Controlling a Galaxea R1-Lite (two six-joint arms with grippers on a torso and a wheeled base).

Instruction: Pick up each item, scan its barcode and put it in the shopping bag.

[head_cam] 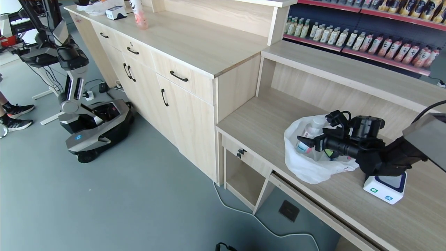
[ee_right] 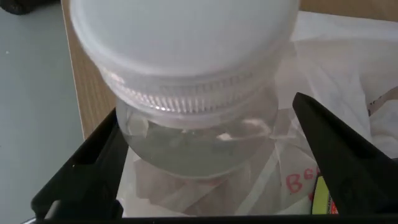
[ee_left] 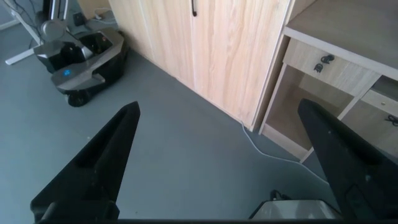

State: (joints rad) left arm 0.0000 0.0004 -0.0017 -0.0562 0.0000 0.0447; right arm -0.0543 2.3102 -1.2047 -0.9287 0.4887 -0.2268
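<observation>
White-capped bottle (ee_right: 186, 37) sits in shopping bag (ee_right: 348, 62) between right gripper's (ee_right: 206, 107) wide-spread fingers (ee_right: 339, 165), ungripped

You have two white plastic bags, and in the nearer bag one clear bottle with a white screw cap (head_cam: 311, 134). Count two small white box scanners: the blue-topped scanner (head_cam: 385, 186) beside that bag and a second scanner (head_cam: 116, 13) on the long counter. One tall pink bottle (head_cam: 139, 15) stands there too. The cabinet fronts carry six black bar handles (head_cam: 178, 76), and the desk drawer has one black knob (head_cam: 240, 152). Two red shelves (head_cam: 383, 60) hold drink bottles, too many and too small for you to count.
</observation>
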